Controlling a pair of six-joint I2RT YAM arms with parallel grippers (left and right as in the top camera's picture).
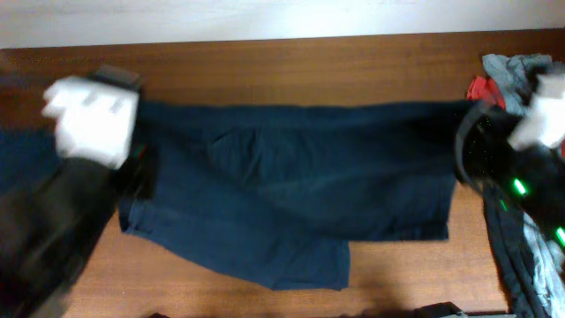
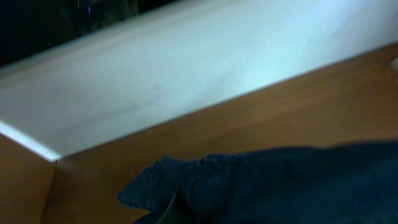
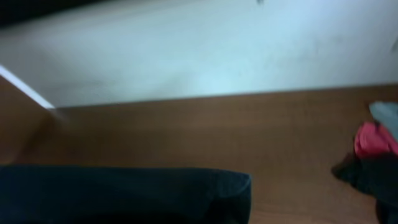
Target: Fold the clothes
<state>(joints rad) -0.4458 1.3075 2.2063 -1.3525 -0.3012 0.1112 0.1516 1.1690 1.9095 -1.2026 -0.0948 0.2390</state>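
The dark navy shorts (image 1: 291, 194) are held spread wide in the air above the wooden table, their far edge pulled straight between my two arms. My left gripper (image 1: 141, 172) is at the shorts' left end and my right gripper (image 1: 461, 146) at the right end. Each grips a corner of the cloth. In the left wrist view the shorts (image 2: 298, 186) bunch over the jaws and hide the fingertips. In the right wrist view the shorts' corner (image 3: 124, 193) also covers the jaws.
A pile of other clothes lies at the right edge, with a grey shirt (image 1: 521, 66) and a red item (image 1: 484, 90) that also shows in the right wrist view (image 3: 373, 138). Dark blue cloth (image 1: 22, 155) lies at the far left. A white wall (image 1: 265, 18) borders the table's back.
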